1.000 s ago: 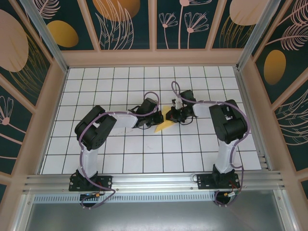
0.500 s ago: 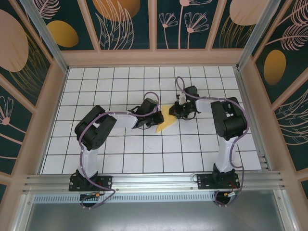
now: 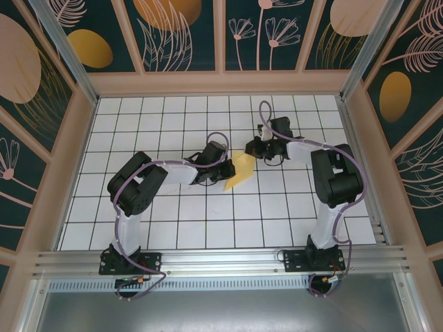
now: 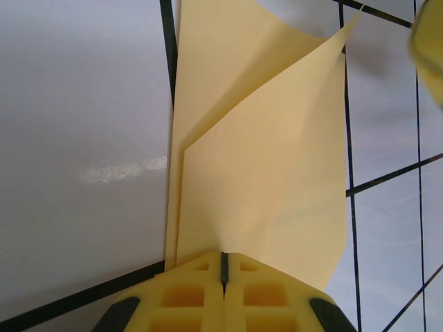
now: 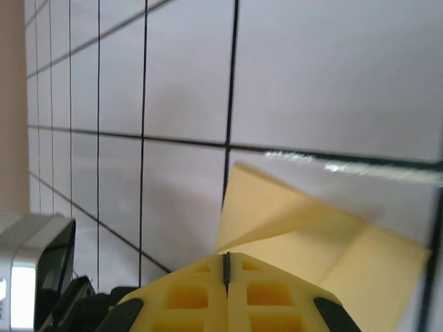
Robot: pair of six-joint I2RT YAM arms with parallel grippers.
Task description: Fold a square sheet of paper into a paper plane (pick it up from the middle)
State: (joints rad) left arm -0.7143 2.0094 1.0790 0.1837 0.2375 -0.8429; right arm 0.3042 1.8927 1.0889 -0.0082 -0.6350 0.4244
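The square sheet of paper (image 3: 241, 169) is yellow and partly folded, lying on the white grid near the middle of the table. In the left wrist view the paper (image 4: 263, 173) shows two layers, the upper one a slanted flap. My left gripper (image 3: 223, 174) is shut, its tips (image 4: 223, 254) set against the sheet's near part, and the paper runs on under the fingers. My right gripper (image 3: 251, 149) is shut at the sheet's far corner. From its wrist view the right tips (image 5: 226, 256) stand just short of the raised flap of the paper (image 5: 304, 228).
Patterned walls with a wooden ledge (image 3: 221, 83) close in the gridded table (image 3: 173, 221) on three sides. A metal rail (image 3: 221, 259) runs along the near edge by the arm bases. The left arm's wrist (image 5: 34, 270) sits close to the right gripper.
The right gripper has drawn back from over the paper toward the far side, uncovering more of the sheet. The left gripper has stayed put.
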